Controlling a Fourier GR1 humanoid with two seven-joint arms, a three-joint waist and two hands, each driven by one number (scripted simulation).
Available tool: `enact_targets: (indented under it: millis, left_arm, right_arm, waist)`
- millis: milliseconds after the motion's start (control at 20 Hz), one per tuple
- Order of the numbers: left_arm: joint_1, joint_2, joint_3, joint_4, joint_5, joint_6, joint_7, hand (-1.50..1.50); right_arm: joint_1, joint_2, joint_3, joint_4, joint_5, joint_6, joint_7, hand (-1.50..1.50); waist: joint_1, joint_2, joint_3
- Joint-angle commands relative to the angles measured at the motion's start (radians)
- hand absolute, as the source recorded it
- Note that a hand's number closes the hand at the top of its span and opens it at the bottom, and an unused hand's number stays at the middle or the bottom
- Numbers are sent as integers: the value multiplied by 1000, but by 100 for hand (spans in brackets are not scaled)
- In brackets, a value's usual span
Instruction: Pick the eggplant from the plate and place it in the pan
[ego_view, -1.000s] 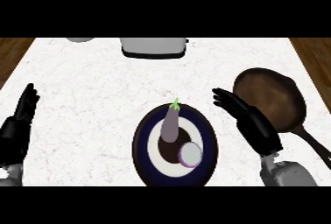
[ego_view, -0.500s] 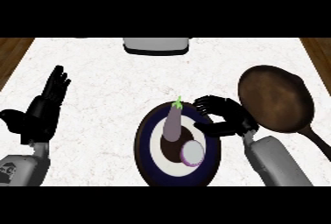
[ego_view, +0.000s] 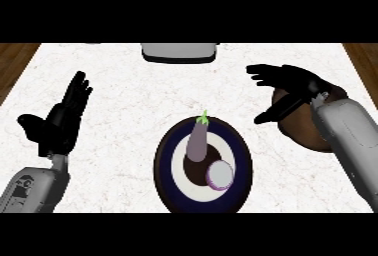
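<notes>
Counter (ego_view: 133, 90): white marbled top, with brown wood showing at the far left and far right corners. Plate (ego_view: 168, 170): round, dark-rimmed with a pale ring and dark centre, sitting near the middle of the counter toward the near edge. Eggplant (ego_view: 198, 142): purple-grey body with a green stem pointing far, lying lengthwise on the plate, a separate pale round slice with purple rim beside its near end; no hand is touching it. Pan (ego_view: 303, 132): brown, sitting at the right of the counter, largely hidden behind the right forearm. Right hand (ego_view: 295, 85): black, hovering over the pan, well apart from the eggplant, fingers spread and reaching toward the far left, thumb pointing down toward the plate, holding nothing. Left hand (ego_view: 63, 117): black, showing at the left side, fingers straight and pointing far, thumb out to the left, holding nothing, resting apart from the plate. Grey appliance (ego_view: 179, 51): dark-based, standing at the far edge of the counter, partly cut off. Labels, brands, writing: none legible on any item.
</notes>
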Motion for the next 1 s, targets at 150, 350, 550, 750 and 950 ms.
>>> enact_targets:
  millis: [150, 350, 550, 750, 950]
  left_arm:
    - [-4, -5, -7, -23, 1, -20, 17, 0]
    - [2, -33, -14, 4, -20, -18, -35, 0]
    - [-25, -34, -17, -26, -30, 1, 42, 0]
    - [-50, 24, 52, -5, 11, -57, 44, 0]
    - [-46, -50, 0, -7, -42, 2, 36, 0]
  right_arm:
    - [-306, -28, 18, 255, 6, 266, 118, -150]
    - [-442, 39, 14, 427, 84, 261, 50, -150]
    - [-501, 126, 48, 515, 177, 204, -20, -150]
    - [-576, 148, -12, 643, 143, 275, -43, -150]
    - [-593, 229, -35, 710, 134, 284, -57, -150]
  waist:
    - [34, 4, 0]
    - [35, 9, 0]
    - [34, 8, 0]
    - [34, 10, 0]
    - [24, 8, 0]
